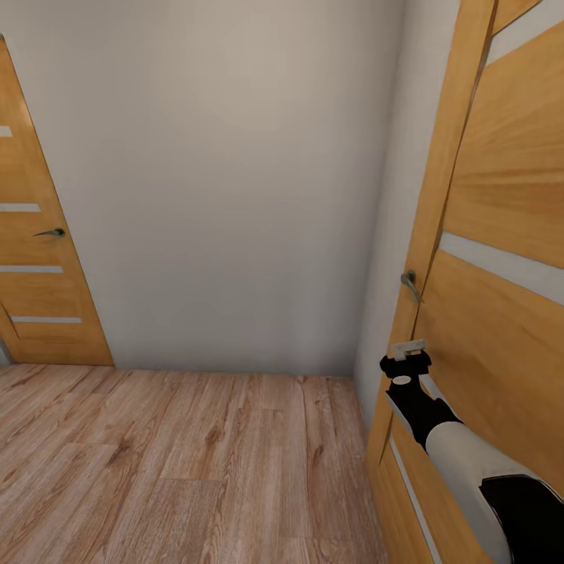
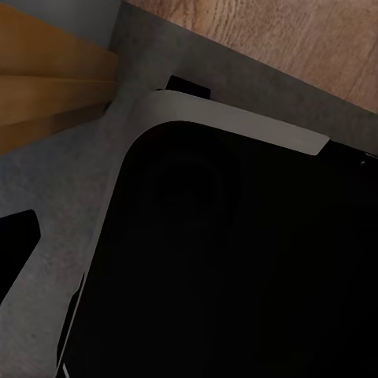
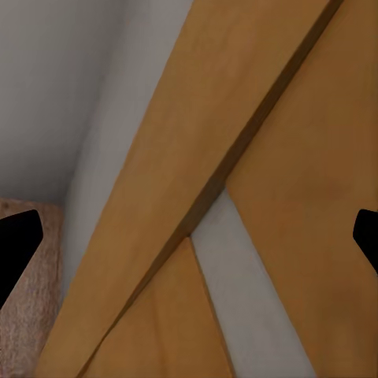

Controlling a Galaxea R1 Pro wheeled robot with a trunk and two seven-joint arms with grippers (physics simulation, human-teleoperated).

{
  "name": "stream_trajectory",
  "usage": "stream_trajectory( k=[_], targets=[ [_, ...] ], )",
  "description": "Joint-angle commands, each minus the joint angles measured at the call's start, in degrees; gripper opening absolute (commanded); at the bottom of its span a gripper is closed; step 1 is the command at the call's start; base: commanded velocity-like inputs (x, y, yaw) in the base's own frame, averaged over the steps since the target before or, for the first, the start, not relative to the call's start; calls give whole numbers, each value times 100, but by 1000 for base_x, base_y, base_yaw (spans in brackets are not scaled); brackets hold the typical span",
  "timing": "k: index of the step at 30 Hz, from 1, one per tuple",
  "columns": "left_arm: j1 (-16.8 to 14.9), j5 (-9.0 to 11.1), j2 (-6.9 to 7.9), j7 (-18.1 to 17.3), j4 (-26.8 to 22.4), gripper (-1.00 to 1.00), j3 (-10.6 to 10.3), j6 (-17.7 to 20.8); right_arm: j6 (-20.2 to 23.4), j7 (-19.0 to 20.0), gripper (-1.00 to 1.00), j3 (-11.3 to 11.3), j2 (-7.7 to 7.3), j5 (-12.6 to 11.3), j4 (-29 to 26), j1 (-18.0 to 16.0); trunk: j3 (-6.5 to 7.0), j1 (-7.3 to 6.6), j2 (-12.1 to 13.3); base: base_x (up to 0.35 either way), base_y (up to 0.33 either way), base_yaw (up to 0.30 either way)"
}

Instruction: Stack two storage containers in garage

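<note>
The robot stands in a small hallway with a wood-plank floor point(image 1: 180, 462), and neither red-orange container is anywhere I can see. At three o'clock the right gripper point(image 1: 406, 362) reaches toward an orange-brown door point(image 1: 501, 329), just below its handle point(image 1: 410, 283); its fingers are spread wide, holding nothing. I cannot tell how the left gripper stands. The forearm looks close enough to scrape the door if the base turns.

No writing, label or number can be read anywhere. The orange-brown door point(image 1: 501, 258) on the right carries none.
</note>
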Motion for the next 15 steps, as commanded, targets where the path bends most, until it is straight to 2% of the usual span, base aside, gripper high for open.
stream_trajectory(
  k=[1, 4, 6, 11, 13, 15],
  targets=[
    [2, 12, -1, -1, -9, 100, 21, -2, 62, -53, 100, -32, -288, 27, 7, -1, -6, 0, -2, 0, 0, 0],
    [2, 14, -1, -1, -9, 100, 21, -2, 92, -30, 100, -20, -188, 37, 0, 0, -6, 0, -2, 0, 0, 0],
    [2, 15, -1, -1, -9, 100, 21, -2, 94, -10, 100, -17, -65, 31, 4, 3, -6, 0, -2, 0, 0, 0],
    [2, 16, 0, -4, -9, 100, 21, -2, 61, 82, 100, -11, 827, 26, 156, 5, -6, 0, -2, 0, 0, 0],
    [2, 16, -1, -4, -9, 100, 21, -2, 34, 136, 100, -12, 940, 29, 334, 5, -6, 0, -2, 0, 0, 0],
    [2, 15, -1, -4, -9, 100, 21, -2, 6, 189, 100, -13, 985, 30, 455, 3, -6, 0, -2, 0, 0, 0]
  ],
)
